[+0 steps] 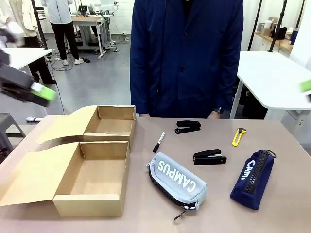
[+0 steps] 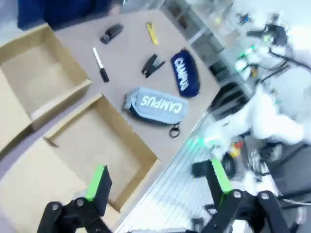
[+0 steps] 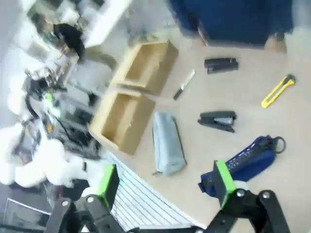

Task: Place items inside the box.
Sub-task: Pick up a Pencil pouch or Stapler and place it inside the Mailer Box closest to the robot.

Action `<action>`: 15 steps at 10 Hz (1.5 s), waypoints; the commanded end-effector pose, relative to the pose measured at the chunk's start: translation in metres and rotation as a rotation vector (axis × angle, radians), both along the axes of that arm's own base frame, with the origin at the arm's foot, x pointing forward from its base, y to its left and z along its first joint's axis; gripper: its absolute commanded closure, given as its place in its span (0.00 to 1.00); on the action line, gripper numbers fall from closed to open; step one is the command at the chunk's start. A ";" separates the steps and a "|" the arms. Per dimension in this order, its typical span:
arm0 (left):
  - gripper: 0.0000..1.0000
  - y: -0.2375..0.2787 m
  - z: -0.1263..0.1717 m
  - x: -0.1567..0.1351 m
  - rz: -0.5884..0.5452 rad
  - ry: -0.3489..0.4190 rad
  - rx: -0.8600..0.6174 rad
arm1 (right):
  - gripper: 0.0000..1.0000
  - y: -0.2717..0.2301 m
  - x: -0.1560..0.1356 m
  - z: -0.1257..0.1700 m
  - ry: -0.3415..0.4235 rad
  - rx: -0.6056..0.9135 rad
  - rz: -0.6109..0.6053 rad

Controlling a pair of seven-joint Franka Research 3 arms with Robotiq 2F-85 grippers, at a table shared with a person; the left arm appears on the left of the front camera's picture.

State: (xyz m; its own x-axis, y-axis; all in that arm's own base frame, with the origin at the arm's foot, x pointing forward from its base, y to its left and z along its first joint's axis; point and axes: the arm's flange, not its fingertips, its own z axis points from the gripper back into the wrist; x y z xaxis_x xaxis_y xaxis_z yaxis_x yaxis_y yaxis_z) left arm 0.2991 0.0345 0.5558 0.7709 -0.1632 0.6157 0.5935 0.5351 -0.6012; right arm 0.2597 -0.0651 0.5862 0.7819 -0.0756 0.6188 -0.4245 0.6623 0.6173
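Note:
Right of the open cardboard box [image 1: 92, 194] lie the items. A grey "CAMPUS" case [image 1: 177, 182] lies beside the box, with a navy case [image 1: 252, 177] further right. Two black staplers [image 1: 188, 126] [image 1: 210, 157] and a slim marker [image 1: 159, 141] lie behind them. My left gripper [image 1: 41, 92] hangs blurred, high at the far left. Just a green pad of my right gripper [image 1: 306, 86] peeks in at the right edge. In the left wrist view the left gripper [image 2: 159, 182] is open and empty, high over the box [image 2: 126, 145] and grey case [image 2: 155, 104]. My right gripper [image 3: 165, 184] is also open and empty, high above the navy case [image 3: 248, 162] and grey case [image 3: 167, 143].
A second open cardboard tray [image 1: 116, 114] adjoins the box at the back. A yellow utility knife [image 1: 238, 136] lies near the far right stapler. A person in a dark blue coat [image 1: 187, 53] stands at the table's far edge.

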 end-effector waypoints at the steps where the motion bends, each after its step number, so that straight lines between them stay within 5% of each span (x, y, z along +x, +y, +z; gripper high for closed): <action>1: 0.00 0.096 -0.031 0.026 0.146 0.106 -0.313 | 0.00 -0.074 -0.028 -0.045 -0.092 0.269 -0.152; 3: 0.00 0.165 -0.079 0.014 0.336 0.145 -0.624 | 0.00 -0.140 -0.044 -0.087 -0.041 0.398 -0.267; 6: 0.00 0.196 -0.151 0.004 0.572 0.247 -0.979 | 0.00 -0.169 -0.049 -0.141 0.057 0.468 -0.479; 7: 0.00 0.191 -0.165 0.005 0.684 0.280 -0.962 | 0.00 -0.196 -0.055 -0.103 0.019 0.450 -0.364; 8: 0.00 0.211 -0.140 -0.011 0.538 0.242 -0.867 | 0.00 -0.196 -0.055 -0.103 0.019 0.450 -0.364; 15: 0.00 0.211 -0.140 -0.011 0.538 0.242 -0.867 | 0.00 -0.195 -0.056 -0.104 0.044 0.460 -0.368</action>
